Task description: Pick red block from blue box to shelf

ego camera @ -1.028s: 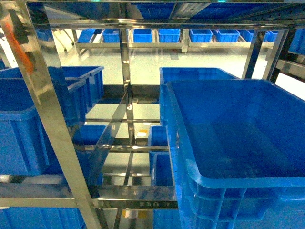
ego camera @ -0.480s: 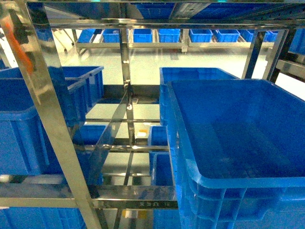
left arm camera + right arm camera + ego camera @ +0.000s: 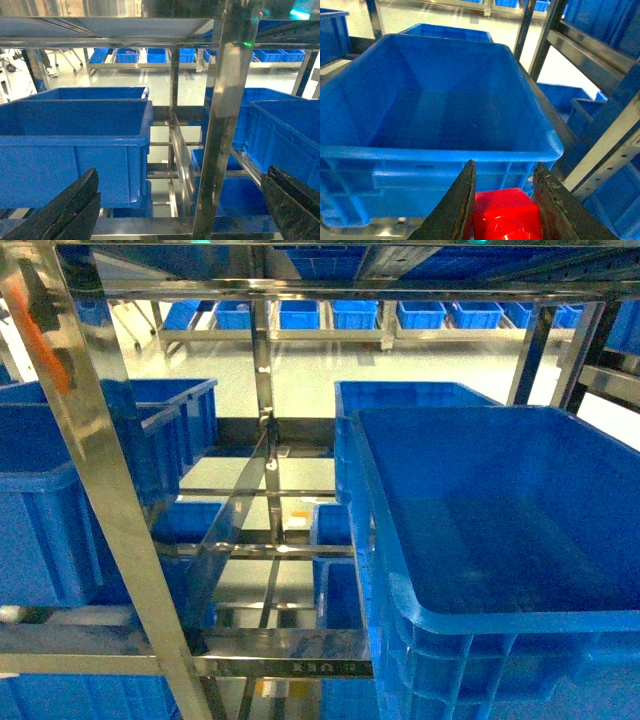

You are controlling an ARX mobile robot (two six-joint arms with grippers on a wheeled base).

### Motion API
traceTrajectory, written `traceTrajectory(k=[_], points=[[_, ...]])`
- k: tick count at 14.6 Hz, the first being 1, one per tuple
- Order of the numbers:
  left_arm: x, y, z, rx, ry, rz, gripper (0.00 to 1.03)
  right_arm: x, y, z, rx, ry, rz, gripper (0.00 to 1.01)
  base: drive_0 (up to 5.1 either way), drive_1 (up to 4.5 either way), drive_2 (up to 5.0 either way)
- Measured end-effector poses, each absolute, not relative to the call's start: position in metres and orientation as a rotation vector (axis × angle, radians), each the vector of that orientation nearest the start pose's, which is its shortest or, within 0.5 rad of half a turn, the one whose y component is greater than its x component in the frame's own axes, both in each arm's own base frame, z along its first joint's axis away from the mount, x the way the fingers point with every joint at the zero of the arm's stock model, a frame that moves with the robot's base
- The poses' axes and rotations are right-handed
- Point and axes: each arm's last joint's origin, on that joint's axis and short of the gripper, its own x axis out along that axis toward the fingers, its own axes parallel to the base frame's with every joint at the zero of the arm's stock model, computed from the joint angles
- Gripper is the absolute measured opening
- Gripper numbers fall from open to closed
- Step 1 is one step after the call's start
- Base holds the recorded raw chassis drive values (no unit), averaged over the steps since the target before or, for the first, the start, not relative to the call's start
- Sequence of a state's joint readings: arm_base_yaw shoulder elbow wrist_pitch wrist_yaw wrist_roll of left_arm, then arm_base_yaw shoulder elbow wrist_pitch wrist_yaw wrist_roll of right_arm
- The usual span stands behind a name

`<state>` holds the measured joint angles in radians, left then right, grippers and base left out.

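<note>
Apparently one red block [image 3: 506,212] in right tool [image 3: 504,200]

The left gripper [image 3: 180,210] shows only as two dark fingers [image 3: 65,212] at the bottom corners, spread wide apart with nothing between them. Straight ahead stands the shelf [image 3: 220,125] — a shiny steel upright rising just right of centre, rails crossing overhead. A large dark blue crate [image 3: 75,150] sits on the left tier; more blue crates [image 3: 280,135] fill the right — a pale floor lies beyond.
</note>
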<state>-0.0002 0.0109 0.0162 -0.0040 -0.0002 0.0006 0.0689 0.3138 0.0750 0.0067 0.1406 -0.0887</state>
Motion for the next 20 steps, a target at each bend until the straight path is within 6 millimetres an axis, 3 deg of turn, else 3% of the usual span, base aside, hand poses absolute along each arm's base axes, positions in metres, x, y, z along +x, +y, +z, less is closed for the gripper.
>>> traceTrajectory(k=[1, 5, 6, 7, 9, 11, 12, 13, 16, 18, 19, 20], points=[[0.097, 0.0, 0.168, 0.0, -0.001, 0.0, 0.98, 0.125, 0.005, 0.165, -0.132, 0.208, -0.055, 0.28, 0.0, 0.0, 0.0], [0.097, 0.0, 0.168, 0.001, -0.001, 0.0, 0.98, 0.218, 0.017, 0.173, -0.138, 0.133, 0.001, 0.28, 0.0, 0.0, 0.0], [0.097, 0.0, 0.168, 0.001, -0.001, 0.0, 0.98, 0.249, 0.022, 0.169, -0.132, 0.177, 0.022, 0.32, 0.0, 0.0, 0.0], [0.097, 0.0, 0.168, 0.001, -0.001, 0.0, 0.98, 0.272, 0.027, 0.158, -0.147, 0.215, 0.023, 0.45, 0.0, 0.0, 0.0], [0.097, 0.0, 0.168, 0.001, -0.001, 0.0, 0.98, 0.275, 0.03, 0.148, -0.15, 0.22, 0.02, 0.69, 0.0, 0.0, 0.0], [0.097, 0.0, 0.168, 0.001, -0.001, 0.0, 0.98, 0.263, 0.027, 0.171, -0.142, 0.132, -0.02, 0.92, 0.0, 0.0, 0.0], [0.097, 0.0, 0.168, 0.001, -0.001, 0.0, 0.98, 0.245, 0.026, 0.174, -0.142, 0.132, -0.037, 1.0, 0.0, 0.0, 0.0], [0.097, 0.0, 0.168, 0.0, -0.001, 0.0, 0.98, 0.227, 0.024, 0.173, -0.09, 0.054, -0.011, 0.89, 0.0, 0.0, 0.0], [0.097, 0.0, 0.168, 0.0, -0.001, 0.0, 0.98, 0.201, 0.015, 0.173, -0.022, 0.0, -0.006, 0.54, 0.0, 0.0, 0.0], [0.097, 0.0, 0.168, 0.001, -0.001, 0.0, 0.98, 0.18, 0.008, 0.157, -0.012, 0.045, 0.011, 0.23, 0.0, 0.0, 0.0], [0.097, 0.0, 0.168, 0.001, -0.002, 0.001, 0.98, 0.174, 0.0, 0.162, -0.005, 0.018, -0.011, 0.08, 0.0, 0.0, 0.0], [0.097, 0.0, 0.168, 0.001, -0.001, 0.0, 0.98, 0.167, -0.001, 0.164, 0.0, 0.004, -0.014, 0.02, 0.0, 0.0, 0.0]])
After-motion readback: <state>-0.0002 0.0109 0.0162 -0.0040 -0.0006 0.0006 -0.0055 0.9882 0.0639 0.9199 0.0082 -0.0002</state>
